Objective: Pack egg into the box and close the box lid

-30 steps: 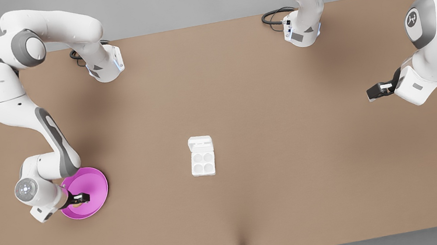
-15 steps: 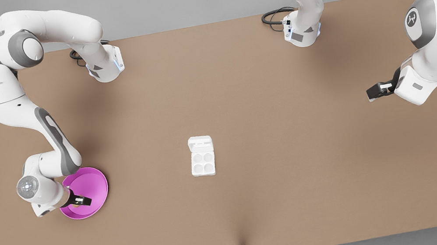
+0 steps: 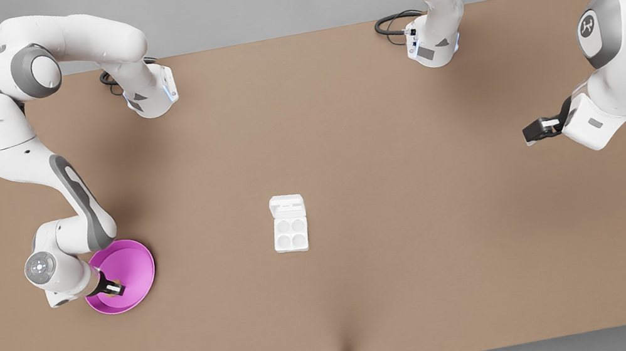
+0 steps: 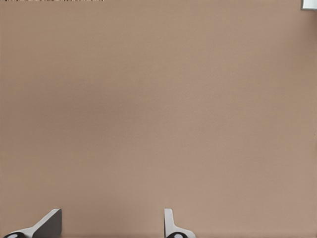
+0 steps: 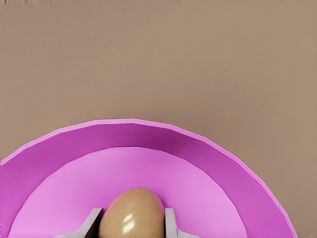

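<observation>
Right gripper (image 3: pixel 113 290) is down inside the pink plate (image 3: pixel 133 259) at the front view's left, fingers (image 5: pixel 169 223) set against both sides of the egg (image 5: pixel 132 213); whether they actually pinch it can't be told. Left gripper (image 3: pixel 534 130) hangs over bare table (image 3: pixel 406 122) at the front view's right, waiting, jaws spread apart w/ nothing between them; its fingertips (image 4: pixel 49 223) show in the left wrist view over plain brown surface.

Biggest to smallest: 1 brown table, 2 white arms, 1 round pink plate w/ raised rim, 1 box (image 3: pixel 290 234), 1 egg.

Box sits near table centre, well apart from plate and both grippers. It's white, rectangular, 4 round cups, all empty. Box lid (image 3: pixel 287 205) is open, laid back flat on the far side of the cup tray.

Egg: tan-brown, smooth oval w/ a glossy highlight, resting on the plate floor, near the plate's edge closest to the right arm.
</observation>
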